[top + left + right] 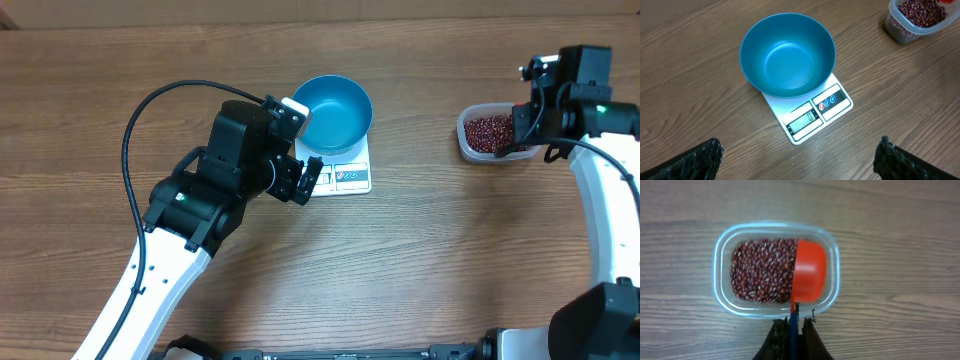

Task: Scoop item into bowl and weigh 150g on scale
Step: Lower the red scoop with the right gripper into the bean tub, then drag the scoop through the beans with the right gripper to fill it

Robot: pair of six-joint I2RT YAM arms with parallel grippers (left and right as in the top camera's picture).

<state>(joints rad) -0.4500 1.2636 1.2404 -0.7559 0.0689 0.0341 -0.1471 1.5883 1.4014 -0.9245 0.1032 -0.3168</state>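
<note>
Far left: left claw point(306, 180) hanging wide open, gripping nothing, just beside scale point(350, 178). Blue bowl point(335, 108) sitting empty on scale, mid-table point(450, 260). Well apart to right, beans point(488, 130) lying heaped in clear tub point(466, 143). Red scoop point(810, 270) held above tub, clear of beans. Right claw point(794, 339) clenching scoop handle.

overhead: top-down, far | left wrist: angled on bowl point(787, 60) | right wrist: top-down, close on tub point(721, 275) | all share tub
</note>
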